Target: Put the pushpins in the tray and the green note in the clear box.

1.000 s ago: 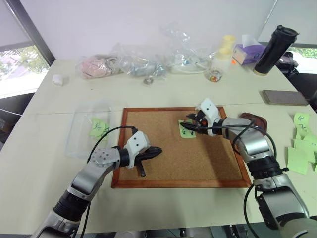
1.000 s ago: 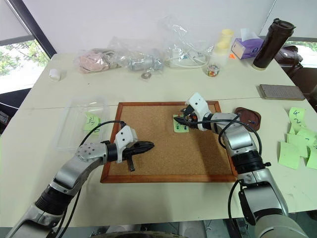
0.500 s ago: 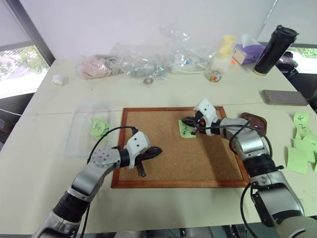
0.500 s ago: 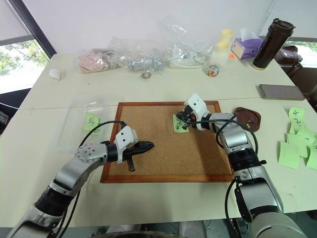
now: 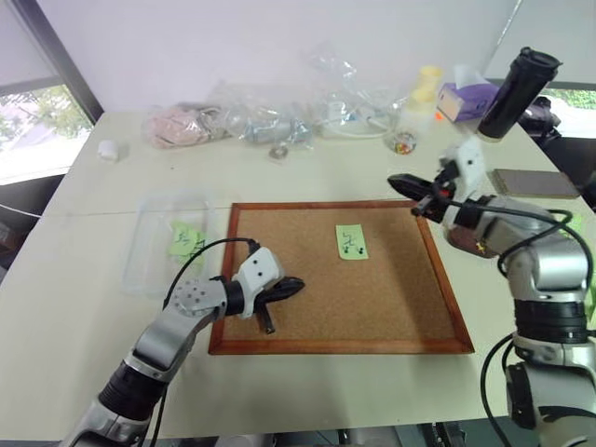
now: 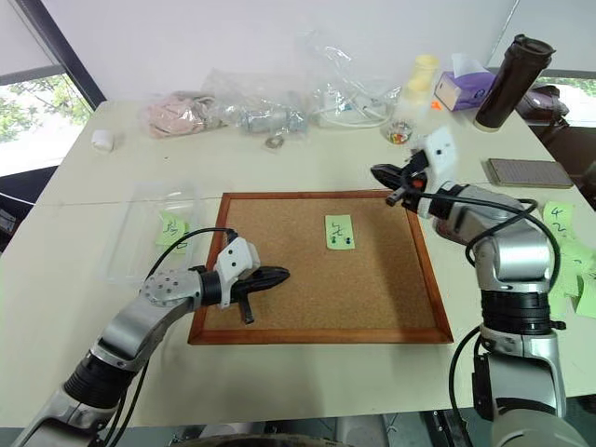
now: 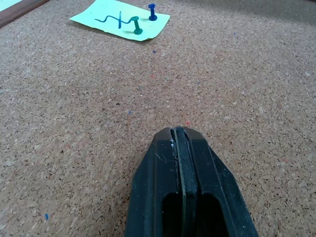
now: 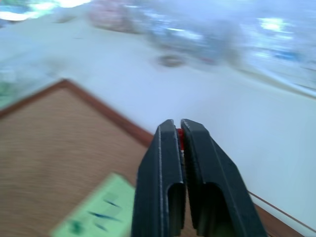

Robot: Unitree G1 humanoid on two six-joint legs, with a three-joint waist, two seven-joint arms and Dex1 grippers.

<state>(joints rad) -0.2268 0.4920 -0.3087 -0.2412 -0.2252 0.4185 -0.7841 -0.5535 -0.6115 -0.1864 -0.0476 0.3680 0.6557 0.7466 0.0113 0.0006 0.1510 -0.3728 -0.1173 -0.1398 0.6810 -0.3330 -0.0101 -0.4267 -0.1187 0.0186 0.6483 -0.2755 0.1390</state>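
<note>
Upper right of frame: right gripper (image 5: pixel 402 182) pinching red pushpin (image 8: pixel 180 134), lifted off cork board (image 5: pixel 279 279) toward tray (image 5: pixel 463 240). Green note (image 5: pixel 351 241) centre board, two pushpins (image 7: pixel 143 20) pin it. Left gripper (image 5: pixel 294 285) pressed together, idle.

**Pale room, daylight at both edges**

I'm looking down on a cream surface (image 5: pixel 307 391) with a faint seam running across it. Behind it stands a plain white wall (image 5: pixel 233 47). At the far left I see a window (image 5: pixel 42 126) with a dark frame (image 5: pixel 56 56) and greenery outside; another window (image 5: pixel 582 98) shows at the far right. The light is soft and even.
</note>
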